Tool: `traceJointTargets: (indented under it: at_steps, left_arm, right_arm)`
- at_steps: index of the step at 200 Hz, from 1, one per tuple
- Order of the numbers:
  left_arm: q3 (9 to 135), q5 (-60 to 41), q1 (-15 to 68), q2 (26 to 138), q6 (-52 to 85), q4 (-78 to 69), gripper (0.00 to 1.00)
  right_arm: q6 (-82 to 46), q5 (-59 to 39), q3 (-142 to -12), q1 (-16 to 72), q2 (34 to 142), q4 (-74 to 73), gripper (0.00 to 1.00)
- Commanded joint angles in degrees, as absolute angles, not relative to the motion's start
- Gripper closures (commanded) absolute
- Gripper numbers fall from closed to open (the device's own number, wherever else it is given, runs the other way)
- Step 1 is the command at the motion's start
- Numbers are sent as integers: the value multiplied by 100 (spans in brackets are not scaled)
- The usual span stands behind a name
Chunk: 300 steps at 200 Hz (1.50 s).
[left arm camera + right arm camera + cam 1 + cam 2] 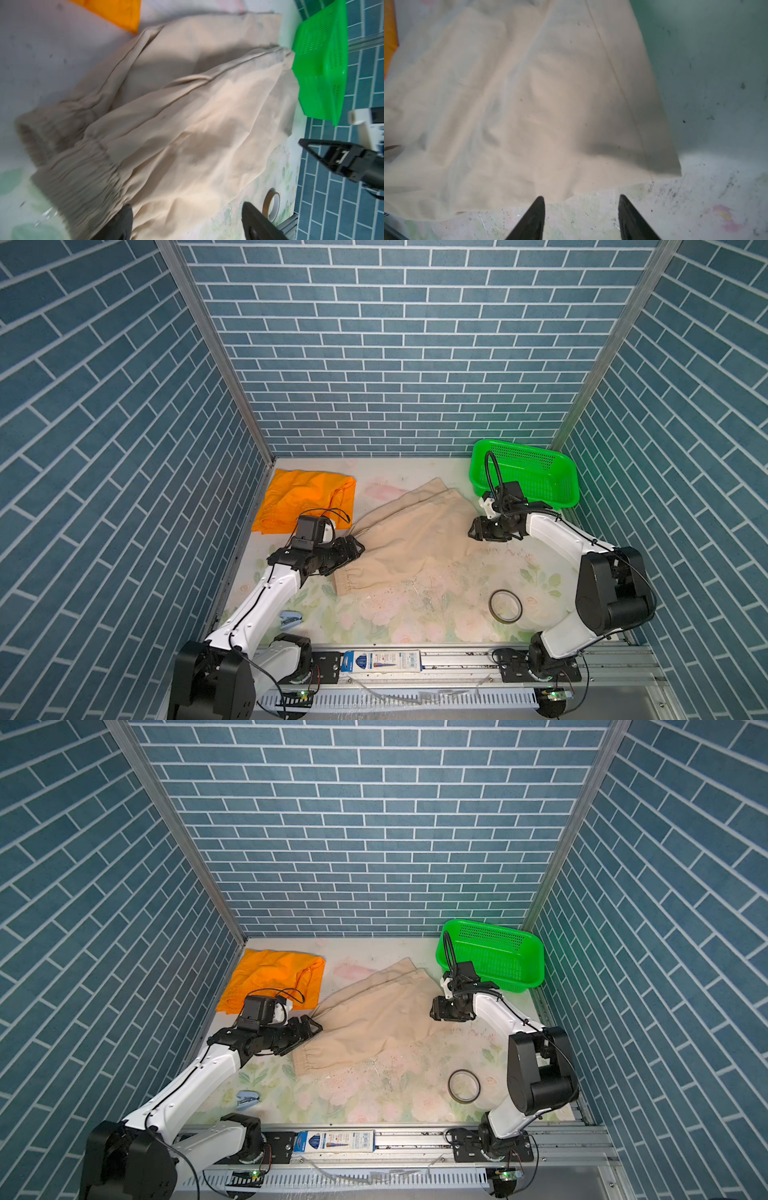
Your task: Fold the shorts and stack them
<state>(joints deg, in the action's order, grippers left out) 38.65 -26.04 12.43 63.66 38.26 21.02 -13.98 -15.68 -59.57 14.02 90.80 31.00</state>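
At the far left, close against the side wall, the bright orange cloth shorts lie flat on the floral-printed table mat. Just to their right, in both top views, the left gripper sits low at the left edge of the pale beige cloth shorts. The left wrist view shows its black jaws well apart, with beige fabric lying loose beneath and between them.

The beige shorts are spread across the middle of the mat, separate from the orange pair. Their gathered elastic waistband lies at the near left end and the legs fan out toward the back.

At the shorts' right side is the right gripper. In the right wrist view its jaws also stand apart, the tips over bare mat just off the cloth's hem.

Behind it, the green perforated plastic basket fills the back right corner. Nearer the front, a dark ring of tape lies flat, well apart from both pairs.
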Motion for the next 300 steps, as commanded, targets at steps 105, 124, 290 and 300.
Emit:
traceJointTargets:
  at_steps: [105,124,290,300]
  left_arm:
    - [3051,-2269,872,7334,3699,279,14]
    - [3032,-2396,689,7532,3603,94,14]
    - [3214,-2286,475,7419,2857,1273,13]
    - [3352,-2137,475,7392,2775,1619,13]
  right_arm:
    - [-2073,-2096,-5386,502,9500,1742,32]
    - [-2122,-2197,-5388,505,9653,1605,31]
    - [-2632,-3472,-6189,708,11259,484,76]
    - [-2670,-3521,-6154,705,11251,419,84]
